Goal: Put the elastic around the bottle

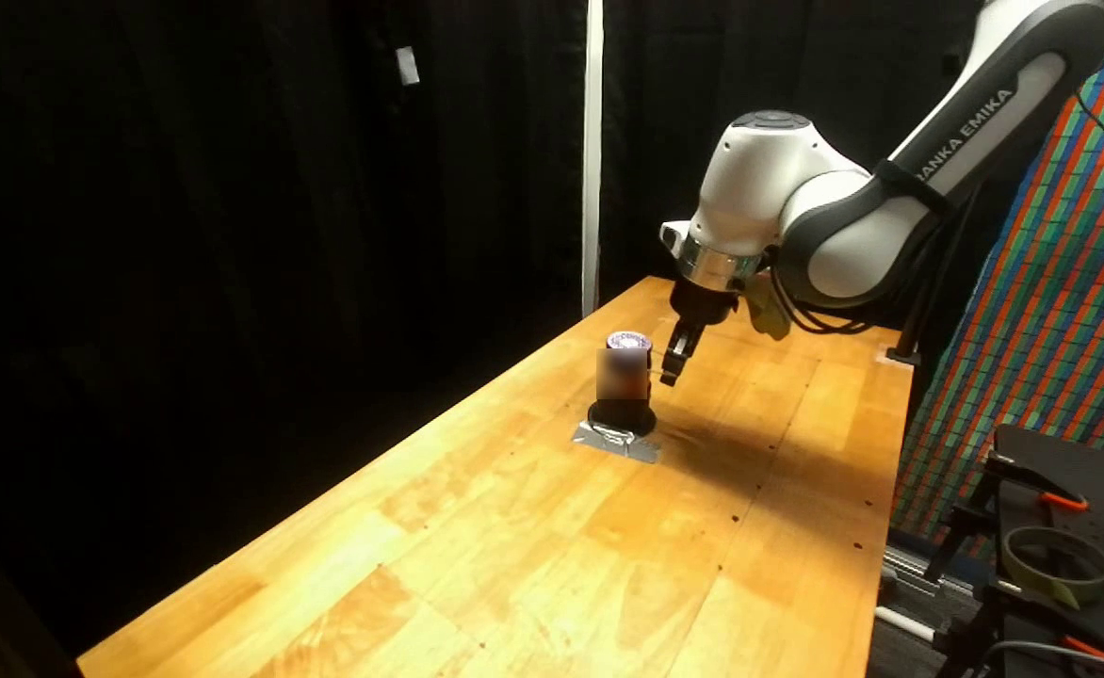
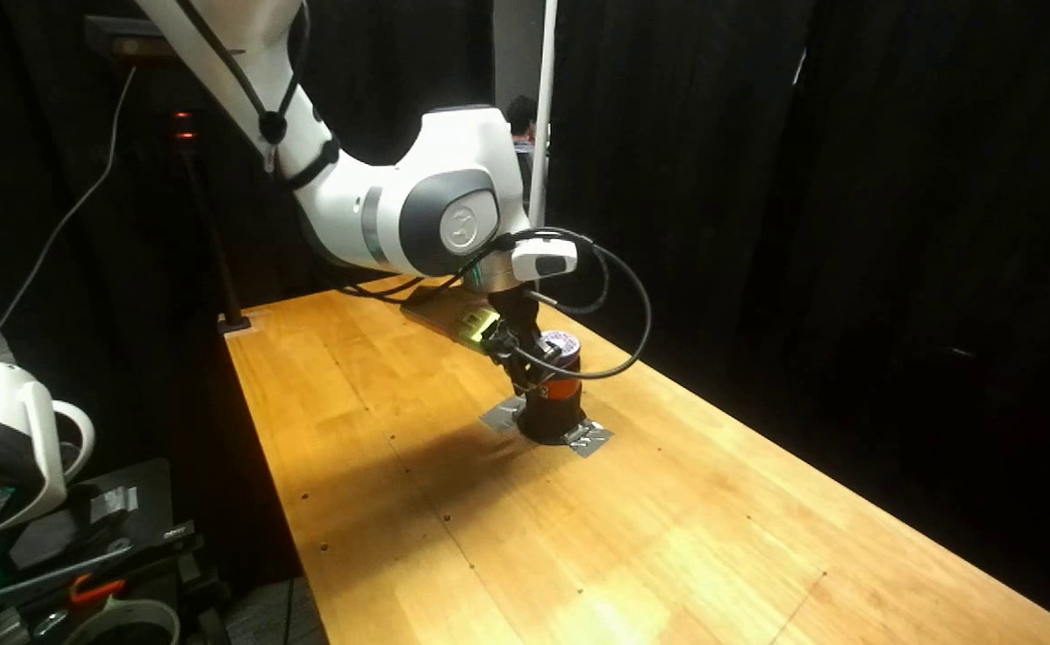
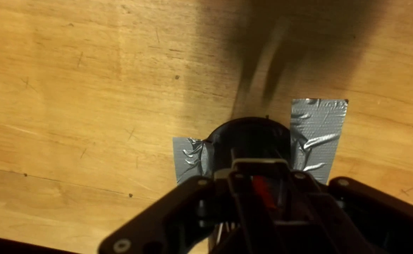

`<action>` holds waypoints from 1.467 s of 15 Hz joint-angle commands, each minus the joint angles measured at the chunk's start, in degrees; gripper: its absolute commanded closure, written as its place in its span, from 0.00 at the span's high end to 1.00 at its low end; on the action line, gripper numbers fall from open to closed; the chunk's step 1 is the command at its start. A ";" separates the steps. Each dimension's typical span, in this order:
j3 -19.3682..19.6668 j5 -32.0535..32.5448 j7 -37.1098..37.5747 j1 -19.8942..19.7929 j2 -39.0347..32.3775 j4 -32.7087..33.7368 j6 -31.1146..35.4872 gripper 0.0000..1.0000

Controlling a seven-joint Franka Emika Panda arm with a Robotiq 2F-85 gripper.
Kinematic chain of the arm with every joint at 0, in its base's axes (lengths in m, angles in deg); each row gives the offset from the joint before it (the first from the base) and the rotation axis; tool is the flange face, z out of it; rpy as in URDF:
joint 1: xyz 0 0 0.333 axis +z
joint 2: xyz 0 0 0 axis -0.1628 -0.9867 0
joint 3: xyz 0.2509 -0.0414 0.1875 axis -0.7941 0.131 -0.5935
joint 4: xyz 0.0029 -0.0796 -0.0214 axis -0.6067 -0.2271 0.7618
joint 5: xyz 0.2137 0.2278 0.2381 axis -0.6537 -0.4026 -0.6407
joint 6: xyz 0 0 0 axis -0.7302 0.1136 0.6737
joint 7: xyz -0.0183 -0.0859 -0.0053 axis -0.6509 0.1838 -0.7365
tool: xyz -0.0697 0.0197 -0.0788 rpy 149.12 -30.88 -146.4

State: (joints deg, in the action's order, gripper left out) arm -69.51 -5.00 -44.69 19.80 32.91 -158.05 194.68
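Below the gripper (image 1: 673,370), a wooden table (image 1: 514,546) is dotted with dark holes (image 1: 735,519) and dimmed by a broad shadow (image 1: 787,480). Just beside the gripper, the bottle (image 2: 561,391) is stood upright, its base flanked by silver tape (image 3: 321,123). A pale elastic (image 3: 259,160) is seen at the fingertips (image 1: 669,379); whether these are closed or parted cannot be told. Well apart from the gripper, black curtains (image 1: 260,207) and a checked cloth (image 1: 1051,311) are hung.

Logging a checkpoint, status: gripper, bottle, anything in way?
Gripper beside bottle, opening unclear. Likely elastic: pale band at gripper tip, wrap around bottle unclear. Bottle upright, silver tape at base. Cable loop near gripper, possible snag.
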 commanded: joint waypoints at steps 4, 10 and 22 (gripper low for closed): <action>16.16 14.84 16.84 11.44 3.29 -11.55 21.84 0.20; 40.64 12.02 19.87 33.02 -3.30 -14.96 42.82 0.19; 43.02 -16.54 13.49 48.56 -17.56 -27.24 77.40 0.21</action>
State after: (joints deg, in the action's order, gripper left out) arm -26.62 -14.63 -29.57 64.75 18.69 -182.47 264.59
